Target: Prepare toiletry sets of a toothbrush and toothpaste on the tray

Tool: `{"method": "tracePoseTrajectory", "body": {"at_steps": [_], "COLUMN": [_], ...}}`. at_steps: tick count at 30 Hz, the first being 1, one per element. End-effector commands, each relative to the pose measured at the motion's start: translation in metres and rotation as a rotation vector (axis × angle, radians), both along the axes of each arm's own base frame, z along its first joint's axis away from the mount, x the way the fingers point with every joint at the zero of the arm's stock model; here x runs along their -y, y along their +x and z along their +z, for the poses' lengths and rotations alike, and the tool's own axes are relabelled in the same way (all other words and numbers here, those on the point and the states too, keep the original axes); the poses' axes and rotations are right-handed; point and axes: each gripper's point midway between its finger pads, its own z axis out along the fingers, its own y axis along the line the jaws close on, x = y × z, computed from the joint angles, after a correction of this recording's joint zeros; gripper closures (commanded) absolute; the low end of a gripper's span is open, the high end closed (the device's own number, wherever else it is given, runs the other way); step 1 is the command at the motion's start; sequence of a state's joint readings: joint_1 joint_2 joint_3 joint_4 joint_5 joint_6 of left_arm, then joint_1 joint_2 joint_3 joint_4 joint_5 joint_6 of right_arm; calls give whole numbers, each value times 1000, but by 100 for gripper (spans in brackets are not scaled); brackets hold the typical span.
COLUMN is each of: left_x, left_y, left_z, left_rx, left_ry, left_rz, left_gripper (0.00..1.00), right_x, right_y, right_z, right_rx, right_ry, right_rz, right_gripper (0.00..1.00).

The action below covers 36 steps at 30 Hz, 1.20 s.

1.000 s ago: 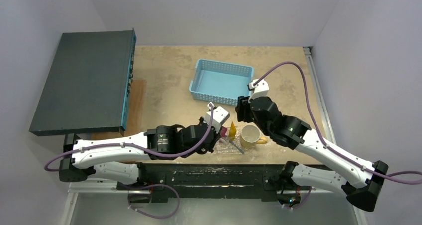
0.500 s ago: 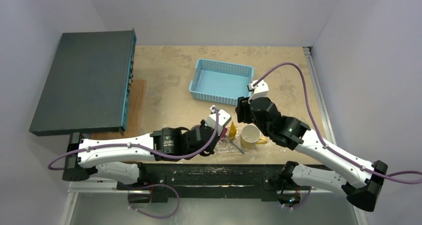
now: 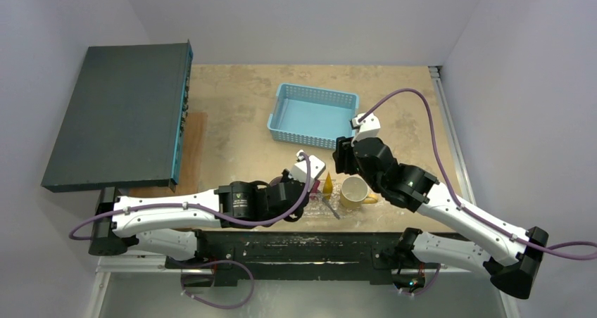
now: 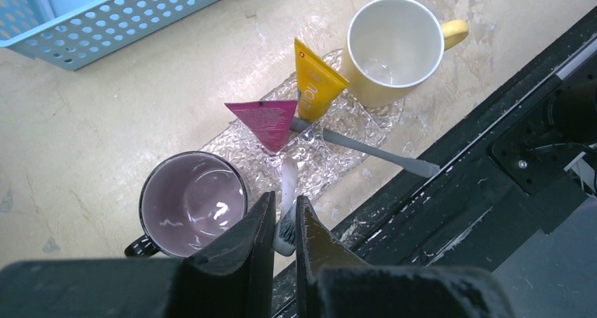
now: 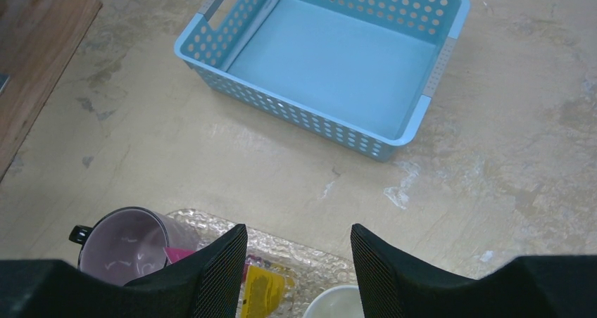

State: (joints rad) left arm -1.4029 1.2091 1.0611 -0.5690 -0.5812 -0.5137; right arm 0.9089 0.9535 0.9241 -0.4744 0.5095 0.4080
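Note:
In the left wrist view my left gripper (image 4: 284, 204) is shut on the bristle head of a white toothbrush (image 4: 288, 179). Its handle reaches onto the crinkled clear tray (image 4: 331, 131), toward the magenta tube (image 4: 264, 121). The yellow tube (image 4: 317, 86) lies beside the magenta one. A grey toothbrush (image 4: 373, 153) runs from under the tubes past the tray's near edge. My right gripper (image 5: 296, 262) hangs open and empty above the basket's near right corner, behind the yellow tube (image 5: 264, 290). From above, the left gripper (image 3: 315, 189) sits next to the yellow tube (image 3: 328, 184).
A purple mug (image 4: 190, 202) stands at one end of the tray and a yellow mug (image 4: 394, 43) at the other. The light-blue basket (image 5: 331, 58) sits farther back, with a thin pale stick (image 5: 253, 26) along its inner wall. A dark flat box (image 3: 120, 114) fills the left side.
My left arm has shifted a little with the toothbrush, and the yellow tube now shows beside it in the top view. The right arm has not moved.

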Motion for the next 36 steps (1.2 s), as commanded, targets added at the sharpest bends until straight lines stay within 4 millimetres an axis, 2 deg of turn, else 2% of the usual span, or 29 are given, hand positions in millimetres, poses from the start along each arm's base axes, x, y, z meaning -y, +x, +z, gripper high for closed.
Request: {"method": "tracePoseTrajectory", "body": {"at_steps": [1,8,19,24,36], "left_x": [-13,-8,19,19,18], "left_y": [8,6,-2,1,6], "left_z": [13,13,-6,-14,-12], "left_rx": [53,45,-10,-1,55], "left_ry": [-4,-20,-49,-52,-91], "left_rz": [46,27,-23,3,45], "left_gripper": [100,100,100,100,100], "right_x": [1,1,1,1,2], "right_y": [2,3,3,2,1], "right_z": [3,3,1,-2,-8], "right_rx": [15,16,11,6,-4], "right_ry": [22,21,19,19,21], "right_rz": [-22,-22,-22,-26,-29], "right_gripper": [42,41,41,41,41]}}
